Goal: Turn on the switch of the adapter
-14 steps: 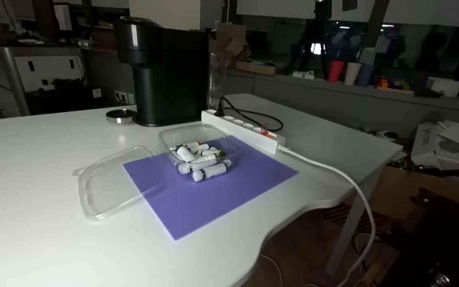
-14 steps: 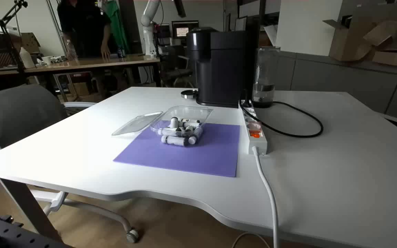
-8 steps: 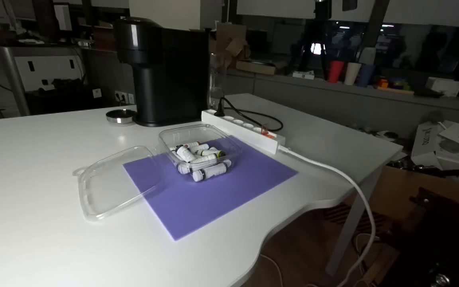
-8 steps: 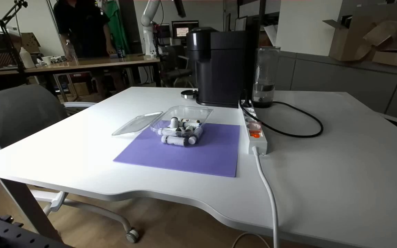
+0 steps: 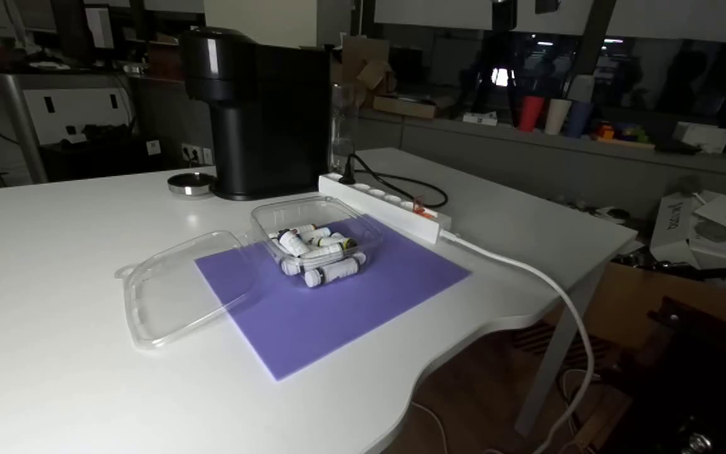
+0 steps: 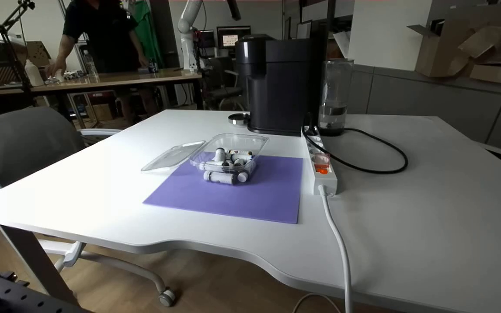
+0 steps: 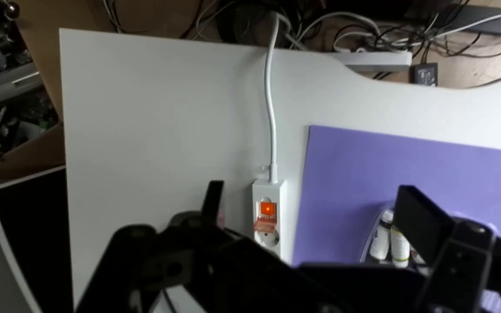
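The adapter, a white power strip, lies on the table in both exterior views and the wrist view. Its orange switch shows a small bright spot. The clear red cover over the switch is flipped open towards the sockets. A white cable leaves its near end, and a black plug sits in its far end. My gripper is open and empty, high above the table. The strip shows between its fingers, nearer the left one. In an exterior view only its fingertips show at the top edge.
A black coffee machine and a clear water tank stand at the strip's far end. A clear tub of small white bottles sits on a purple mat, beside a clear lid. A black cable loops beside the strip.
My gripper's fingertips have shifted slightly at the top edge of both exterior views. The strip, switch cover, tub and mat have not moved. A person in the background has reached an arm out.
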### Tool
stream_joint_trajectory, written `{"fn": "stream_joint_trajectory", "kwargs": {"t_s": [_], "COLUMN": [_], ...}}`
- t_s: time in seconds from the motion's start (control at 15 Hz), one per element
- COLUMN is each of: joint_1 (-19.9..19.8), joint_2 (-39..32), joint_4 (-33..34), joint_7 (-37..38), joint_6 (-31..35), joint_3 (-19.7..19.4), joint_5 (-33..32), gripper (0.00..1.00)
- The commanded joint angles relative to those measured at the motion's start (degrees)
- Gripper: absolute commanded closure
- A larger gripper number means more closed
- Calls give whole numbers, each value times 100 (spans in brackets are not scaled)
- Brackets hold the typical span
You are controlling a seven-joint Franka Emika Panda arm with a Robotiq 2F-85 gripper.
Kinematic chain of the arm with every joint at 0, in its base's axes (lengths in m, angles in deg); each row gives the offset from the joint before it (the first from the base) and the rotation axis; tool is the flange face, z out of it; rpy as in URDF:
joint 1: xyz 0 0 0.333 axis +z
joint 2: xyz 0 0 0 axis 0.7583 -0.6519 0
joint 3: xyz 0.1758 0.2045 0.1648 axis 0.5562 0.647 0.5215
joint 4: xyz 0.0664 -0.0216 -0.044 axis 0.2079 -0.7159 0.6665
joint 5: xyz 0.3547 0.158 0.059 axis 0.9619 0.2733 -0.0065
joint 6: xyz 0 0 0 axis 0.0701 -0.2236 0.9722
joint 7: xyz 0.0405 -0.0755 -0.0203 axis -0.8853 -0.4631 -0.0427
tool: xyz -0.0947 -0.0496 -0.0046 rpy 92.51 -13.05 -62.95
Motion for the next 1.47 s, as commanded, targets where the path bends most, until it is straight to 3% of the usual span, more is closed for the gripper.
{"fn": "stream_joint_trajectory", "kwargs": {"t_s": [0.0, 0.33, 0.6, 0.8, 0.87, 0.93, 1.4], "joint_1": [-145, -439, -228, -284, -342, -399, -710], "joint_2": [-360, -1404, -2360, -2961, -3117, -3262, -4096], "joint_4": [92, 443, 891, 1317, 1436, 1546, 2188], "joint_7": [491, 612, -399, -1414, -1626, -1811, -2122], "joint_6": [1091, 2762, 3111, 2929, 2867, 2794, 2266], "joint_3": [-57, -203, -489, -450, -401, -355, -312], "joint_5": [-503, -912, 442, 1647, 1902, 2103, 2310], "gripper": [0, 0, 0, 0, 25, 25, 75]}}
